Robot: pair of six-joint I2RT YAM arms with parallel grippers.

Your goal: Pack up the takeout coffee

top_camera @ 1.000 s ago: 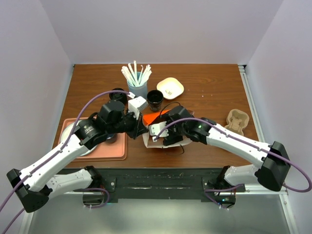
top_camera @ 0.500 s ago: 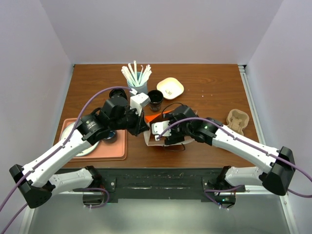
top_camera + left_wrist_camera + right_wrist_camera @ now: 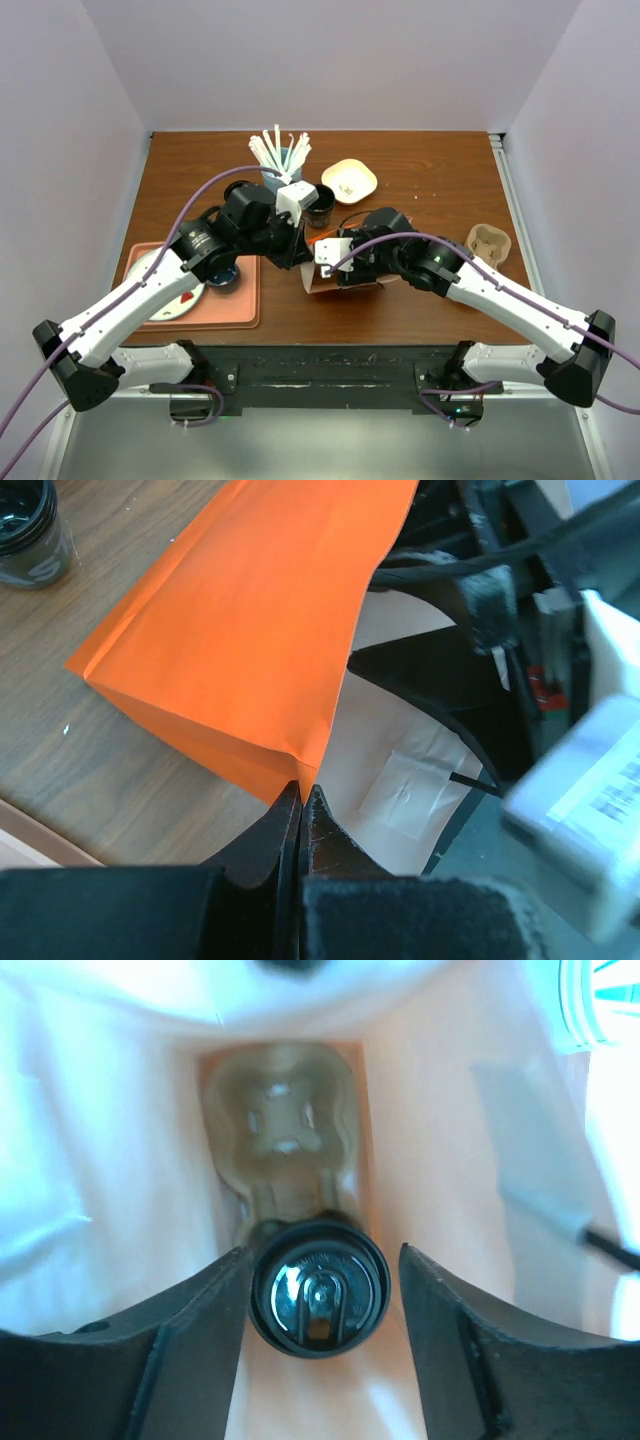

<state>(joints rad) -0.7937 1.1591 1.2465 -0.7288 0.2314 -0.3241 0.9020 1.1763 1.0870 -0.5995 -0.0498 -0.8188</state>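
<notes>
The right gripper [image 3: 322,1258] is reaching into the mouth of an orange paper bag [image 3: 250,630], its 2 fingers standing partly open above the takeout coffee [image 3: 318,1290]. The round black lid lies below both fingertips, touched by neither, with a thin sliver of the bag's pale lining showing between it and one finger, so the cup is free rather than clamped. The coffee sits upright deep inside the bag, lid toward the wrist camera, at the near end of a pulp cup carrier [image 3: 285,1130] that lies along the bag's bottom. The left gripper [image 3: 300,802] is fully closed, with the 2 tips pinching the folded edge of the bag at its mouth; the orange outer face spreads away from the tips on one side and the pale inner face on the other. From above, the bag rests on the brown table [image 3: 430,170] between the 2 arms, near the front edge. Just behind it stands an open black cup [image 3: 318,204], and beside that a light blue tumbler [image 3: 283,180] filled with white straws [image 3: 275,148]. A pale dish [image 3: 349,180] lies near the cup, a second pulp carrier [image 3: 487,246] sits well apart to the right, and a pinkish tray [image 3: 240,305] lies at the left.
</notes>
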